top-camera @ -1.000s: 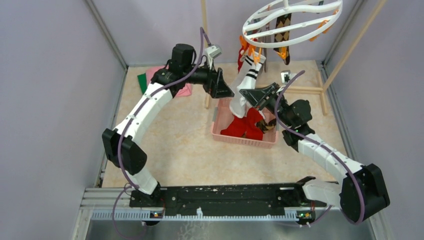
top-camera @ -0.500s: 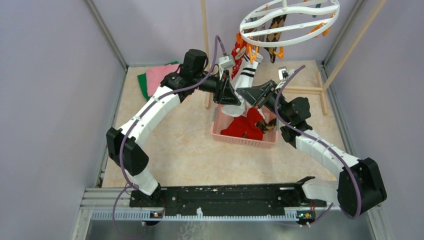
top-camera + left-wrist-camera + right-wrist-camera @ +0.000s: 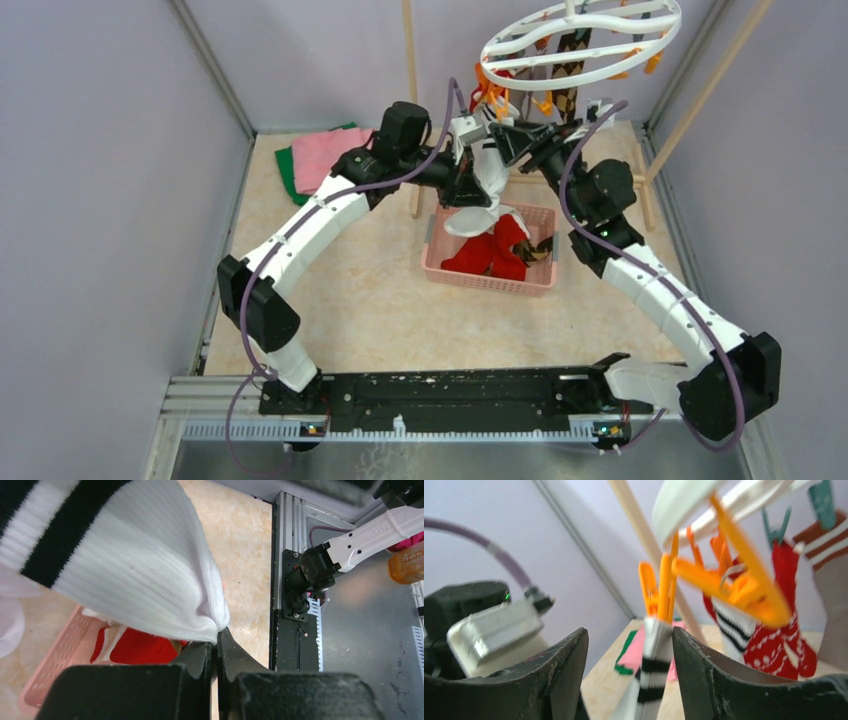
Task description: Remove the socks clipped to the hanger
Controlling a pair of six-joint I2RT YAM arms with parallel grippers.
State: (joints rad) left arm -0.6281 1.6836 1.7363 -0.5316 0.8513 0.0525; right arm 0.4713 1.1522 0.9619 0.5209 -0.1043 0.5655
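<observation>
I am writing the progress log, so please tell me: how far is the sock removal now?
Done: red socks lie in the pink basket. In hand: the left gripper is shut on the white striped sock, the open right gripper faces its orange clip. Left: the argyle sock and red patterned sock hang on the hanger.
</observation>
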